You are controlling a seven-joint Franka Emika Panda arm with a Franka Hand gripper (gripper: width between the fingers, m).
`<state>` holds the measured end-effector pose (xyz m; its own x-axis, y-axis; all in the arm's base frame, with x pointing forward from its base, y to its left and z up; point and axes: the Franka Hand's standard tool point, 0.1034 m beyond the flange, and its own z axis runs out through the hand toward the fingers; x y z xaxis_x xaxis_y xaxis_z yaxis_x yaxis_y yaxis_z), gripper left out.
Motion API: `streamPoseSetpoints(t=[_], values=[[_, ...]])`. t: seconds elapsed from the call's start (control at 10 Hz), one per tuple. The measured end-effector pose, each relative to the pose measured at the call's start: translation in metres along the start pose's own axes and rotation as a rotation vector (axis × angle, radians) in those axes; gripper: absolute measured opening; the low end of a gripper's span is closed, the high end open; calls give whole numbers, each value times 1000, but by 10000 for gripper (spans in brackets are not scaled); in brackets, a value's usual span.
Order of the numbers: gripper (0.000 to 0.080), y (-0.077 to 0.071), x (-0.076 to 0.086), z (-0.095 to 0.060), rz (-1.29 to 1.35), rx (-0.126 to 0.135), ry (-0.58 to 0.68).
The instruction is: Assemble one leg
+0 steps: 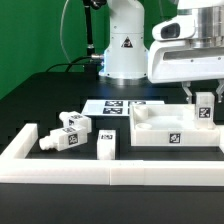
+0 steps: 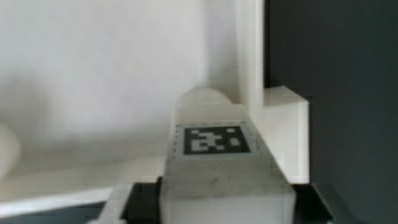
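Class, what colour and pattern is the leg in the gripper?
White, with a black-and-white square tag; the leg shows best in the wrist view.

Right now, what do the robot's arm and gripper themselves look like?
The arm is glossy white with rounded casings, a black-on-white triangular warning sticker on its base and black cables behind it. The gripper hangs from a boxy white and grey hand; its fingers are slim and dark.

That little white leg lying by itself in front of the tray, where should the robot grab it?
Probably best to grab the lying leg near its middle, coming straight down from above. It lies on its side, its flat sides suit the fingers, and its top is free. The pincer is holding another leg right now.
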<state>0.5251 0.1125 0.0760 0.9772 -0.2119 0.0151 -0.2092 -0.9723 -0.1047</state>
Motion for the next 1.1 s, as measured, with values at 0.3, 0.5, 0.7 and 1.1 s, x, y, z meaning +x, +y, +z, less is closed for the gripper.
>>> streamPoseSetpoints(t=[0.3,0.5,0.7,1.1], values=[[287,2,2,1,317,3,6],[287,4,2,1,470,1,6],[287,6,3,1,581,-1,6],[590,7,4,-20,514,6,-4]])
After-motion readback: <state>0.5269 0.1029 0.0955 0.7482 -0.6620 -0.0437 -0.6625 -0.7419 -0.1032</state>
